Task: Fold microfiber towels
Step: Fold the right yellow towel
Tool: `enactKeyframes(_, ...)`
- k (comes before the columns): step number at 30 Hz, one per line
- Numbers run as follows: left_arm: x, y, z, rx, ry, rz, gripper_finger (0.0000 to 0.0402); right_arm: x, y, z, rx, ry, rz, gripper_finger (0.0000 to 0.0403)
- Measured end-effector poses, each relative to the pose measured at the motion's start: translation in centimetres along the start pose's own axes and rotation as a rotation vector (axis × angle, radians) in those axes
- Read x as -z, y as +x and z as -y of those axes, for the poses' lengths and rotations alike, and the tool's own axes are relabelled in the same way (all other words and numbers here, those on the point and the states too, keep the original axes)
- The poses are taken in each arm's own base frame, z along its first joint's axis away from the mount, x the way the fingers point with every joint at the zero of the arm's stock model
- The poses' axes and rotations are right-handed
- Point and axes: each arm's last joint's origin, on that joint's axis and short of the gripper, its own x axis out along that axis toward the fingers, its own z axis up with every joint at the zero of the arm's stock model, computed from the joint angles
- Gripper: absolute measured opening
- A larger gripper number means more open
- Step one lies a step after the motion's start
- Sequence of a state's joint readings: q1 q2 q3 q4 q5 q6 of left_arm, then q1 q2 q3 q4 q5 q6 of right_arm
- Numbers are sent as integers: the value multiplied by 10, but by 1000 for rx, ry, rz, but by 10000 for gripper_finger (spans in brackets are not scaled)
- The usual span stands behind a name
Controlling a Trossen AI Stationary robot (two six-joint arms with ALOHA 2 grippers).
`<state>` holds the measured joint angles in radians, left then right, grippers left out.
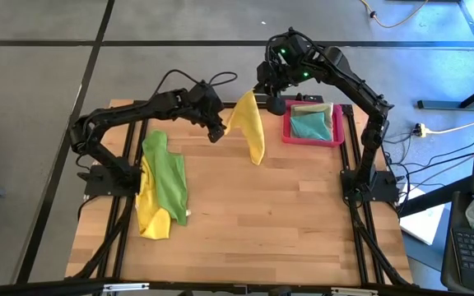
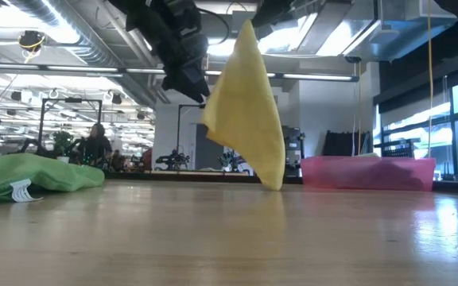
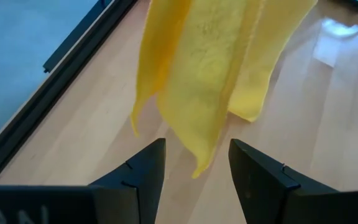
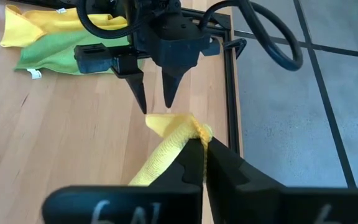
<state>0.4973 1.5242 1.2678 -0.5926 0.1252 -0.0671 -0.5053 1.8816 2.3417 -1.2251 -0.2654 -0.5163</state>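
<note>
We see the right end effector pinching a yellow towel that hangs above the surface, beside the left end effector, its fingers spread.

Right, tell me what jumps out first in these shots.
A soft yellow microfiber towel hangs in the air over the table's far middle, pinched at its top corner by the right gripper, its lowest tip near the wood. The left gripper waits right beside it with fingers open. A bright green cloth lies crumpled over another yellow cloth at the left, and a rigid pink-red tray holding a teal cloth sits far right.
</note>
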Motion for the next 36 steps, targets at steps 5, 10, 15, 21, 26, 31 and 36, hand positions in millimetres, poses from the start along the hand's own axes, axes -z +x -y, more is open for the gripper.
enactKeyframes(5, 0, 0, 3, 15, 5, 3, 170, 0, 0, 0, 0, 0, 0, 16)
enactKeyframes(10, 0, 9, 3, -8, 9, -9, 169, 0, 0, 0, 0, 11, 0, 8)
enactKeyframes(15, 0, 26, 1, 2, 7, -18, 169, 0, 0, -1, -2, 13, 1, 13)
enactKeyframes(21, 6, 42, 2, 26, 1, -77, 168, 0, 0, -1, -2, 13, 1, 7)
enactKeyframes(26, 7, 44, 2, 35, -6, -96, 168, 0, 0, -1, -1, 14, 0, 12)
enactKeyframes(31, 7, 44, 2, 33, -8, -96, 165, 0, 0, -1, -1, 14, 0, 8)
enactKeyframes(36, 8, 44, 3, 18, -5, -96, 152, 0, 0, -1, 0, 15, 0, 10)
